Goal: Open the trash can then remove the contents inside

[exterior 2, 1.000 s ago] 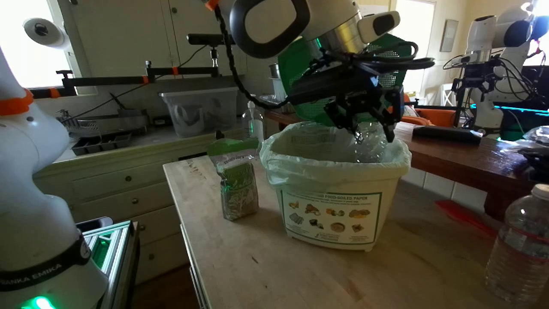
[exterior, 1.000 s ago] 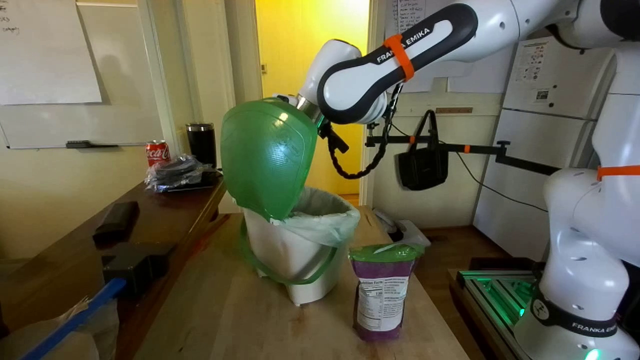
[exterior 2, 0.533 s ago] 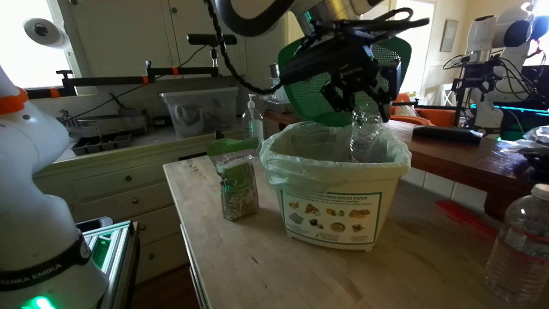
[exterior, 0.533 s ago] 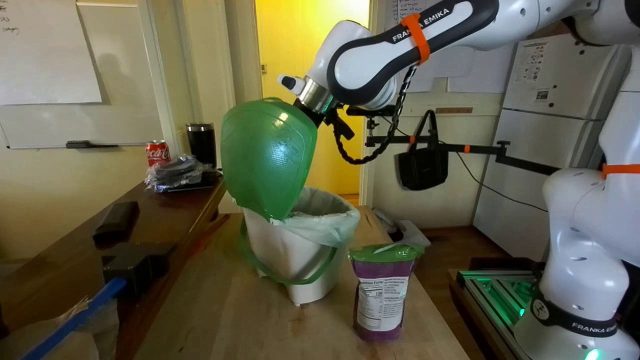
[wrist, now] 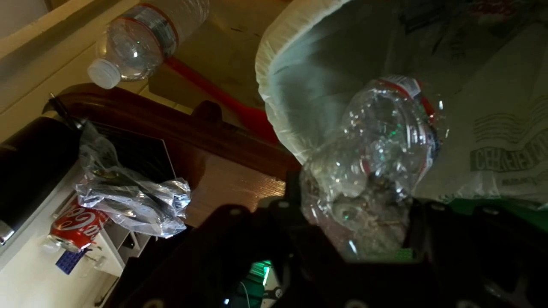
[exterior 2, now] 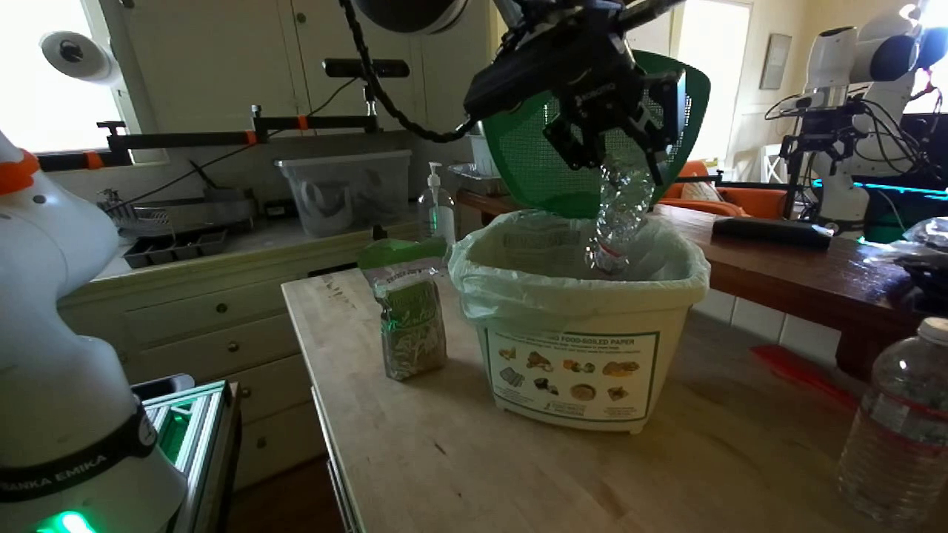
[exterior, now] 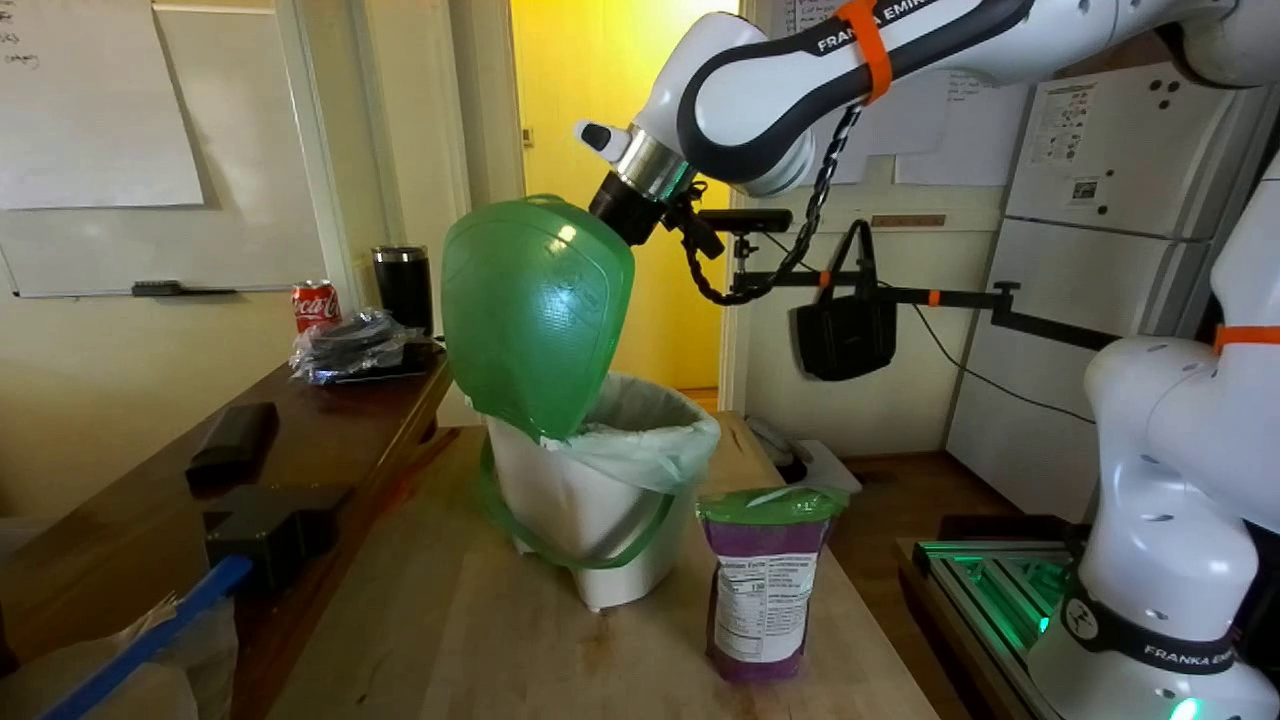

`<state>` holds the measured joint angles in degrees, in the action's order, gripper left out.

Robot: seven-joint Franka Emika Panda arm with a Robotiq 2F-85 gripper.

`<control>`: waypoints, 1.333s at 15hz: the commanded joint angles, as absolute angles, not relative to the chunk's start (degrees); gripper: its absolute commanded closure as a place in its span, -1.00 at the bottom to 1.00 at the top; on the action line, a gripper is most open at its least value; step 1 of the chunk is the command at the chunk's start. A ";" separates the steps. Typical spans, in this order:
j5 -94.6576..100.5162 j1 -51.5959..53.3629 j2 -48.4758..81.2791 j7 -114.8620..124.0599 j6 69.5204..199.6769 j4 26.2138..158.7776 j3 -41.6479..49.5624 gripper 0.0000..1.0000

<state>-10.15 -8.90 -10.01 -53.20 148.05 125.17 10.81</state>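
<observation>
Trash can (exterior 2: pixel 570 370) on the wooden worktop (exterior 2: pixel 518 474) has been opened, its green lid (exterior: pixel 535 320) raised; near it a purple packet (exterior: pixel 765 590) is stood upright, apparently already removed. A crumpled clear plastic bottle (exterior 2: pixel 622 211) is pinched in the gripper (exterior 2: pixel 626 169), whose jaws are held partly apart by it, at the can's mouth. It should next be lifted clear and set down; whether more is left in the liner (exterior 2: pixel 578 297) cannot be told

In an exterior view, a window (exterior 2: pixel 37 104) burns white — the cabinets (exterior 2: pixel 211 59) beside it sit dim. Glare spots the green lid (exterior: pixel 540 315); the wrist view is murky — its hand (wrist: pixel 354 205) blurred, nearly black.
</observation>
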 commanded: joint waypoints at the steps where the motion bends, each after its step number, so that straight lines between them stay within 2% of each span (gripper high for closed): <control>1: -9.10 -7.97 -13.42 -52.48 146.38 127.17 12.22 0.18; 14: -7.96 -8.38 -19.64 -50.69 144.14 127.44 16.68 0.39; 20: -7.85 -8.93 -20.92 -49.93 143.63 127.28 19.08 0.42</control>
<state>-9.15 -8.75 -19.19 -51.60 145.75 126.56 18.01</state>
